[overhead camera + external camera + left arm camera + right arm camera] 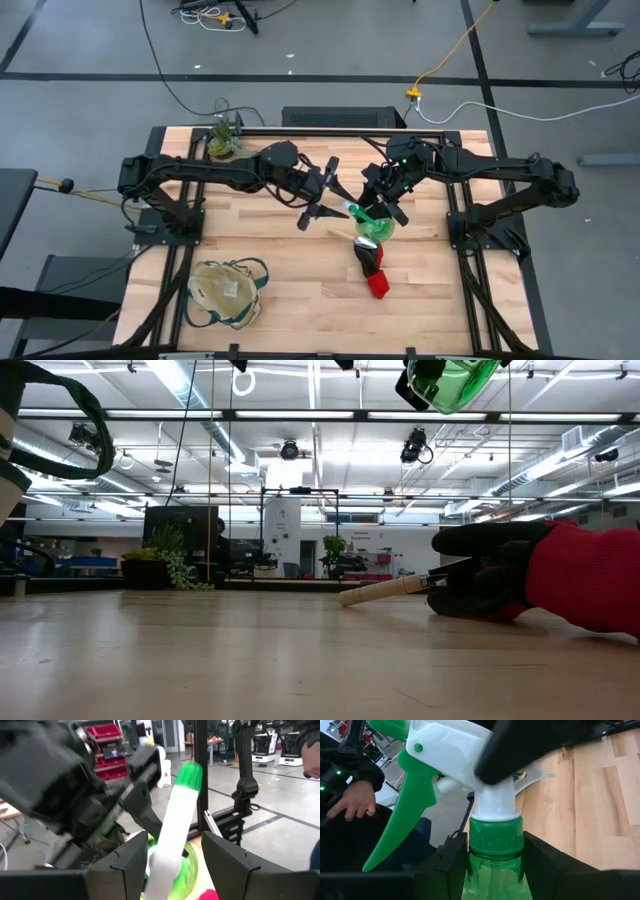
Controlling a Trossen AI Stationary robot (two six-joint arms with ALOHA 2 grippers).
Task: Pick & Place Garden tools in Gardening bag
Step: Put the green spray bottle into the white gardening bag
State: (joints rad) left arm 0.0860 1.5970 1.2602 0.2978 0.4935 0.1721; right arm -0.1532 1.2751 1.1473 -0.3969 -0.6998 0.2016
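Table (300, 300): light wooden top, framed by the two arm bases – the left arm reaches in from one side, the right arm from the other, and both meet over the middle.

Gardening bag (226, 292): beige fabric with dark green trim, slumped on the table well apart from both grippers, on the left arm's side, toward the front edge.

Glove bundle (373, 268): black and red, lying flat on the table just below the right gripper; in the low view it fills the right side, black fingers toward the centre, red cuff outward.

Right gripper (381, 212): raised above the table, fingers closed against the green neck of the spray bottle, one finger on each side of the collar.

Left gripper (322, 200): raised beside the right gripper, fingers set either side of the bottle's white head; whether they press on it cannot be told from the views.

Spray bottle (495, 845): translucent green body, white head, green trigger – held in the air between the two grippers, clear of the table.

Potted plant (223, 140): small and green, at the far corner behind the left arm.

Wooden-handled tool (385, 591): slim, lying on the table with one end touching the glove bundle, below both grippers.

Person's hand (355, 802): visible beyond the table edge, past the bottle's trigger.
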